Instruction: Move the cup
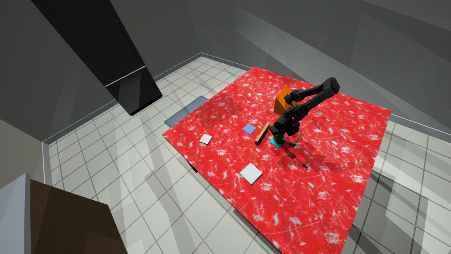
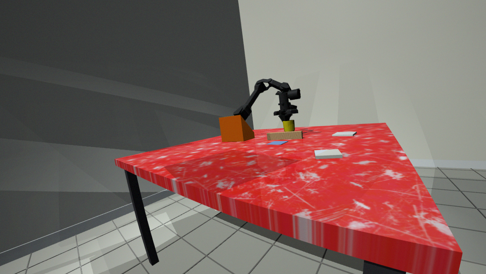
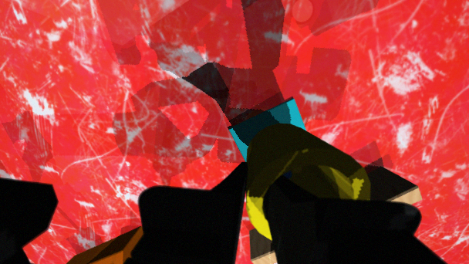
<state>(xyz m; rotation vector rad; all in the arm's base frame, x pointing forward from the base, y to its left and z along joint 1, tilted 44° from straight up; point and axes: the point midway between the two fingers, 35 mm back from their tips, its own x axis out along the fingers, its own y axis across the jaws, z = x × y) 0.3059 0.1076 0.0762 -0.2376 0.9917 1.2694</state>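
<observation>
Cup [image 2: 288, 125] yellow, upright, in pincer [image 2: 286, 117]

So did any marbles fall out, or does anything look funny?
Nothing stands out. No marbles show on the table, and the yellow cup looks upright in the gripper, above the teal pad.

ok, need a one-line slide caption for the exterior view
Gripper shut on the yellow cup, holding it low behind the wooden block, beside the orange wedge on the red table.
</observation>
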